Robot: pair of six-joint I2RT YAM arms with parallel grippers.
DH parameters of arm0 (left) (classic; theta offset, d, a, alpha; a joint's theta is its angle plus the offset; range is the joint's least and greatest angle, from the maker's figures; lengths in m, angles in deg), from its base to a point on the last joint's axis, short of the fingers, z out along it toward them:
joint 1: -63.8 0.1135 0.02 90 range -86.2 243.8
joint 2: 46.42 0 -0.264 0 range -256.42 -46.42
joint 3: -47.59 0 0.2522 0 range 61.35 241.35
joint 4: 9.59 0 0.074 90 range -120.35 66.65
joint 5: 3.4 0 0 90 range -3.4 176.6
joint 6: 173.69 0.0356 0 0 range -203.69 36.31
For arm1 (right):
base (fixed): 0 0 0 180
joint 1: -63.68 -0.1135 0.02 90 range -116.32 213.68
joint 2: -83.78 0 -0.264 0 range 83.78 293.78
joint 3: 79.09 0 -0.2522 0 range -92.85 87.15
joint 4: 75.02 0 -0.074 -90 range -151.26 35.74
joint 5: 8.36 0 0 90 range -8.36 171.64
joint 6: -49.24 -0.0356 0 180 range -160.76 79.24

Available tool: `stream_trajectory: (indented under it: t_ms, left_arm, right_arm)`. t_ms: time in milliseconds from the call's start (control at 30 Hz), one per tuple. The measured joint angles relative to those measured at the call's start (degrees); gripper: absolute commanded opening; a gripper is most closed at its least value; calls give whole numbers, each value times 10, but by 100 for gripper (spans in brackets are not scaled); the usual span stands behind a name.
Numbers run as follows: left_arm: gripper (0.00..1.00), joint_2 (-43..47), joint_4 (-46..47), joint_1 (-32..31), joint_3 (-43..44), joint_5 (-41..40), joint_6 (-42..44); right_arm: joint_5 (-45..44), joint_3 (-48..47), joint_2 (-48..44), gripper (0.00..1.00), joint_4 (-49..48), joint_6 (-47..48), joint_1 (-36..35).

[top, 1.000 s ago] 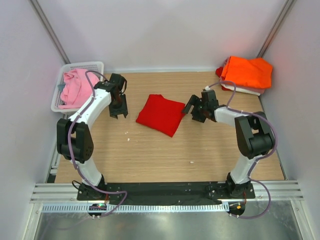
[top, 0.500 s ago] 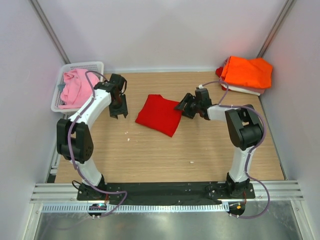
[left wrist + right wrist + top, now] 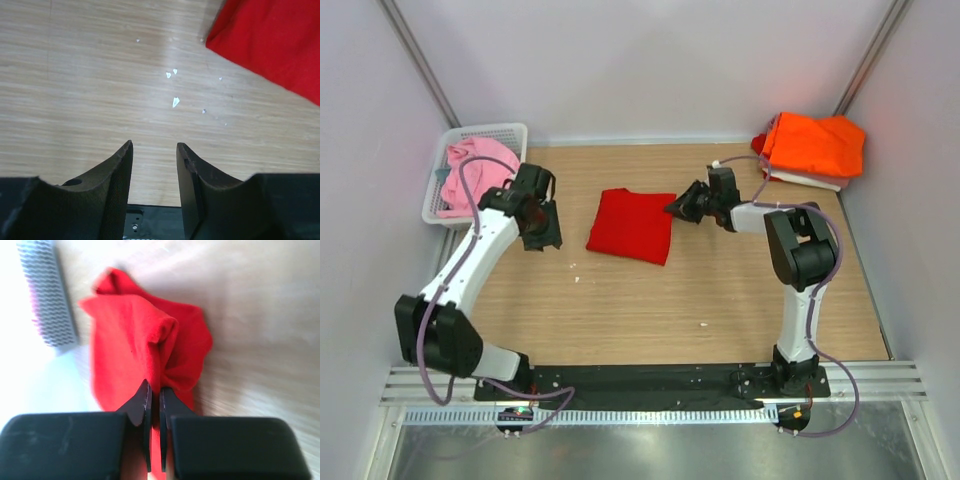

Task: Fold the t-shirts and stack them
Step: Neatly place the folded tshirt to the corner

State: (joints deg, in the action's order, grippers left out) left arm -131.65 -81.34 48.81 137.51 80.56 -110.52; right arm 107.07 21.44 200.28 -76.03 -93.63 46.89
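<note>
My right claw [image 3: 154,390] is pressed together on the right edge of the red t-shirt [image 3: 631,226], and a ridge of its cloth is bunched up just ahead of my fingertips. The shirt lies folded into a rough square in the middle of the table [image 3: 620,300], between my two arms. My left claw [image 3: 154,150] stands partly spread and holds nothing. It hangs over bare wood just left of the shirt. One corner of the shirt shows at the edge of that wrist's view, near a few small white flecks [image 3: 175,101] on the board. At the far left a pink t-shirt [image 3: 470,175] lies heaped in a white basket [image 3: 480,132]. In the far right corner an orange t-shirt [image 3: 815,145] rests folded on top of a white t-shirt [image 3: 810,181].
</note>
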Motion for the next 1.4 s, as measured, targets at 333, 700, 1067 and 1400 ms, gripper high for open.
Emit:
stream_trajectory:
  t_ms: [333, 700, 1067, 1400]
  left_arm:
    - [43, 188, -21, 0, -120, 15, -10]
    - [43, 261, -3, 0, -177, 0, -17]
    - [43, 262, 3, 0, -177, -33, -31]
    - [42, 262, 3, 0, -177, -53, -42]
  right_arm:
    - [9, -163, -8, 2, 130, 41, 33]
    - [-28, -447, 30, 1, 408, 206, 88]
    - [-93, -721, 135, 1, 605, 347, 139]
    - [-76, -810, 166, 1, 670, 404, 195]
